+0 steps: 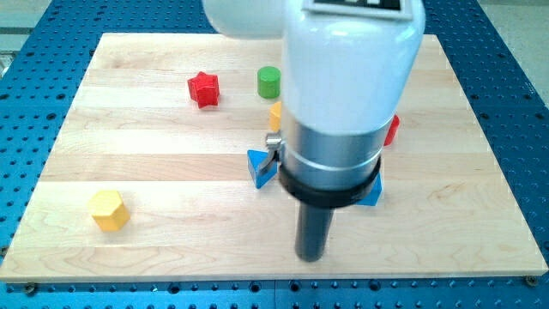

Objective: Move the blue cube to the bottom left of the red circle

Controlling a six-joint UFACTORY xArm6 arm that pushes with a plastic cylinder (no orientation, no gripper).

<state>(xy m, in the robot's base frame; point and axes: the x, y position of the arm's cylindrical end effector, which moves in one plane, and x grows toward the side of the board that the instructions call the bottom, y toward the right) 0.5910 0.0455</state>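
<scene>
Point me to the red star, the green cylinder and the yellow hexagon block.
red star [203,88], camera view: top face.
green cylinder [268,81], camera view: front side.
yellow hexagon block [109,209], camera view: top face.

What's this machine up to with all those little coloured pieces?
It is a robot arm that pushes blocks across a wooden board with a rod. My tip is near the view's bottom, below a blue block and another blue piece. The arm hides most of a red piece. A red star sits apart.
</scene>
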